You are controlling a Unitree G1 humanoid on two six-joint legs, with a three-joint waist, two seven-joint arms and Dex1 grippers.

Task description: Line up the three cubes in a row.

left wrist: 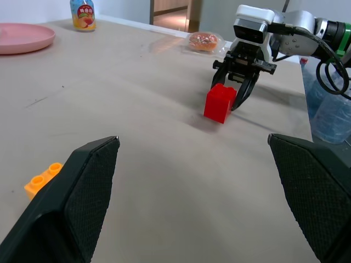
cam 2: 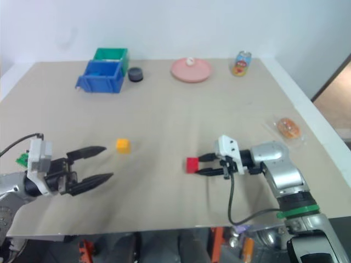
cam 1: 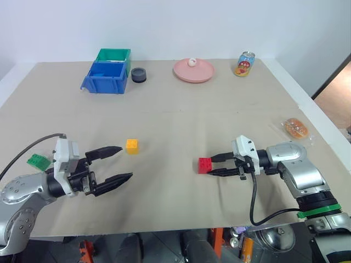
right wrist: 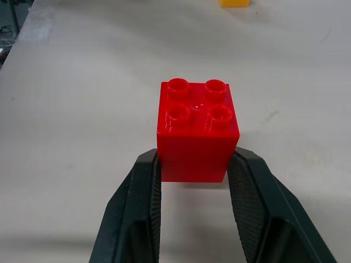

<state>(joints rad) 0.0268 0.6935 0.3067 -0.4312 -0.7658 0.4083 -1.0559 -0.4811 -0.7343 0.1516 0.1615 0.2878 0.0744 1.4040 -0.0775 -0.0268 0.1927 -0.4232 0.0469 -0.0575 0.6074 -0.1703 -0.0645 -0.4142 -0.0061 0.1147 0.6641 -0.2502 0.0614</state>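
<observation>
From my head camera, my right gripper point(cam 1: 218, 164) clamps the small red plastic studded cube point(cam 1: 205, 165) near the middle of the tan paper-covered table point(cam 1: 181, 109), the cube held tilted just above the surface. My left gripper point(cam 1: 121, 163) hangs spread wide with nothing in it, and the small yellow plastic studded cube point(cam 1: 132, 146) sits just beyond its upper fingertip, apart from it. The small green plastic studded cube point(cam 1: 37, 160) lies by the table's left edge, behind my left wrist. In my left wrist view, my two black fingers point(left wrist: 82, 192) stand far apart; the yellow cube point(left wrist: 43, 178) peeks out beside one, and the red cube point(left wrist: 220, 102) sits ahead, held by my right gripper point(left wrist: 236, 98). In my right wrist view, both finger pads point(right wrist: 147, 183) press the red cube's point(right wrist: 197, 129) sides, studs up, yellow cube point(right wrist: 236, 3) far beyond.
</observation>
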